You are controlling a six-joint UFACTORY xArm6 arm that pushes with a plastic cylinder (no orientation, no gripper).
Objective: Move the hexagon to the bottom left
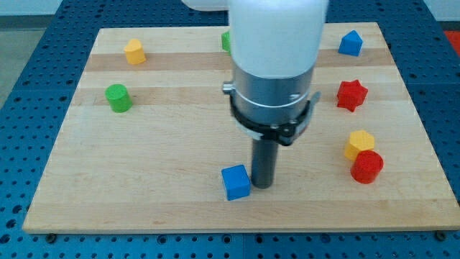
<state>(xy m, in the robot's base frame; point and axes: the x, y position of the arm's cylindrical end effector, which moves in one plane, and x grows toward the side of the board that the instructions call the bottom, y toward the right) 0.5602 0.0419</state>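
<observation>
A yellow hexagon block (359, 143) sits on the wooden board (158, 180) at the view's right, touching a red cylinder (367, 167) just below it. My tip (262, 186) is near the board's bottom middle, well to the left of the hexagon. It stands right against the right side of a blue cube (236, 182). The arm's white and grey body hides the board's top middle.
A red star (351, 95) lies above the hexagon and a blue block (351, 43) at the top right. A yellow block (134, 52) and a green cylinder (118, 98) are at the upper left. A green block (226, 40) peeks out behind the arm.
</observation>
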